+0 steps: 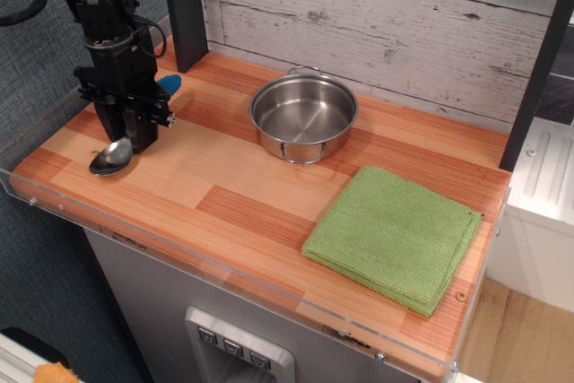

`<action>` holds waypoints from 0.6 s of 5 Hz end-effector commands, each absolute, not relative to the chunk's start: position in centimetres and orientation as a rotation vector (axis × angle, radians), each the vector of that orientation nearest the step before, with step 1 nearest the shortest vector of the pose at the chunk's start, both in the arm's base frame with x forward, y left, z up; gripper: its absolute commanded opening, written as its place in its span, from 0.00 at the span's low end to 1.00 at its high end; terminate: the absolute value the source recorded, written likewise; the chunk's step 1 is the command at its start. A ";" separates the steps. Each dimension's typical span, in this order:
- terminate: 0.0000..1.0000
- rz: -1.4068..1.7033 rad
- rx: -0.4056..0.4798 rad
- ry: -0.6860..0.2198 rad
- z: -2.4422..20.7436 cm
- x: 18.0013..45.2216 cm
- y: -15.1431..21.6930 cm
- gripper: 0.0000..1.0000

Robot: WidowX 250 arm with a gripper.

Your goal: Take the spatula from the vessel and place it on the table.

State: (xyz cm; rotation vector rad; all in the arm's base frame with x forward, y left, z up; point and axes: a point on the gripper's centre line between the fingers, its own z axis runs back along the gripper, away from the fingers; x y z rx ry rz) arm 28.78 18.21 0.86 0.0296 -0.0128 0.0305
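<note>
The spatula lies at the table's far left, its shiny metal head (110,157) resting on the wood and the tip of its blue handle (169,85) sticking out behind the gripper. My gripper (131,132) points down over the handle's middle, its black fingers (143,128) close on either side of it. The fingers hide the middle of the handle. The vessel (303,117), a small steel pot, stands empty at the back centre of the table (206,177), well to the right of the gripper.
A folded green cloth (395,232) lies at the front right. A dark post (184,6) stands just behind the gripper against the white plank wall. The clear plastic edge (179,248) runs along the table's front and left.
</note>
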 end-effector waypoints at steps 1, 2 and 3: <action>0.00 0.073 0.060 -0.029 1.8 29.7 20.2 1.00; 0.00 0.102 0.053 -0.050 2.5 29.6 20.1 1.00; 0.00 0.120 0.061 -0.086 3.9 29.6 19.7 1.00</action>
